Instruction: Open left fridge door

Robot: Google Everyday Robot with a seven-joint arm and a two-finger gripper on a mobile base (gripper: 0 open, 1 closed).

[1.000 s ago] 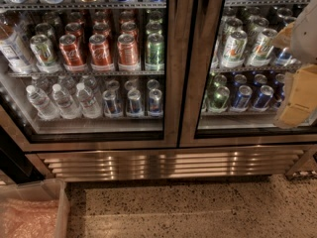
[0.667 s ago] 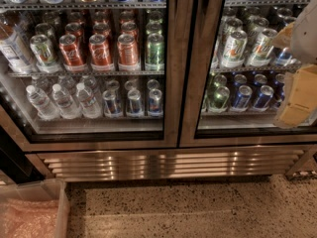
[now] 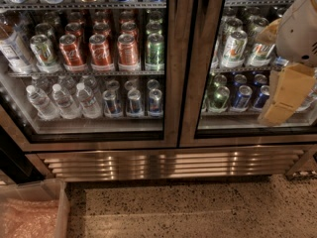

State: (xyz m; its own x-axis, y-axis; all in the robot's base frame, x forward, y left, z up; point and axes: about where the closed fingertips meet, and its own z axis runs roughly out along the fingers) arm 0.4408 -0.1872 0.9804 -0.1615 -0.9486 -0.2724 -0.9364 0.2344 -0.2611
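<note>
The left fridge door (image 3: 171,83) is a tall glass door with a brushed steel frame, standing shut. Through its glass I see red cola cans (image 3: 101,51) on the middle shelf and clear water bottles (image 3: 62,100) below. My gripper (image 3: 285,95) hangs at the right edge of the view, in front of the right glass door (image 3: 257,128), well apart from the left door. Its white arm housing (image 3: 299,29) sits above it.
The right door shows white-green cans (image 3: 233,48) and blue cans (image 3: 242,95). A steel louvred grille (image 3: 168,162) runs under both doors. A clear bin with a pink liner (image 3: 29,214) stands at the lower left on the speckled floor (image 3: 198,207).
</note>
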